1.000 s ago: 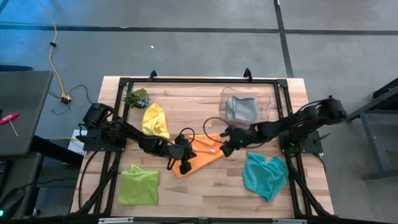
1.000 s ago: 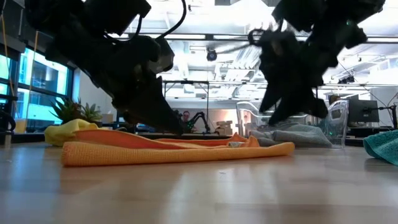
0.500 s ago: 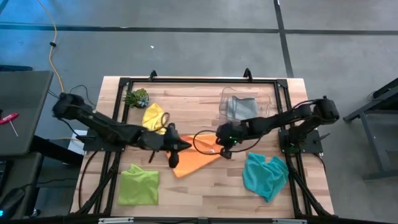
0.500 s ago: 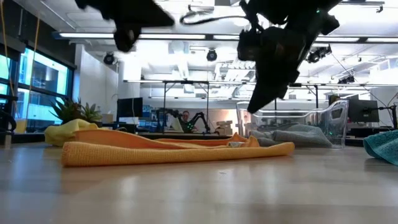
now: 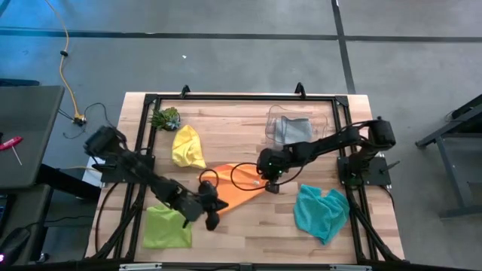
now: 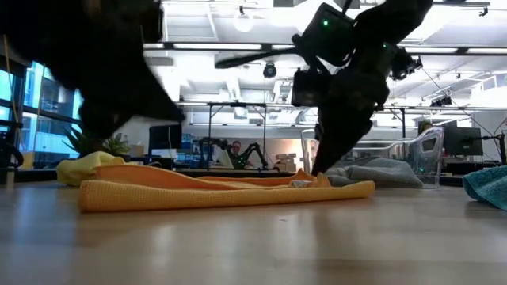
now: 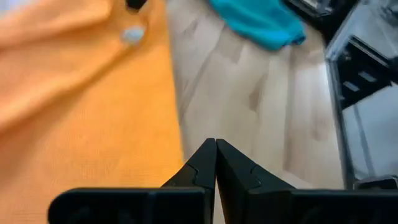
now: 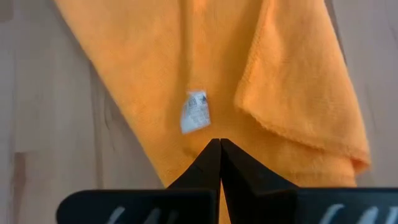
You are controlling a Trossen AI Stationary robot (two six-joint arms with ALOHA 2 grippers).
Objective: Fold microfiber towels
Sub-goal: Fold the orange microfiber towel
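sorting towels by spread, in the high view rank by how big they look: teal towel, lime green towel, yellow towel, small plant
1. teal towel and lime green towel: look about alike, not ranked
2. yellow towel
3. small plant

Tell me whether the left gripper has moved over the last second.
Yes. The left gripper moved away from the yellow towel, toward the table's near edge beside the lime green towel.

left hand (image 5: 212, 219) closed (fingers pressed together), right hand (image 5: 271, 185) closed, both arms reaching inward
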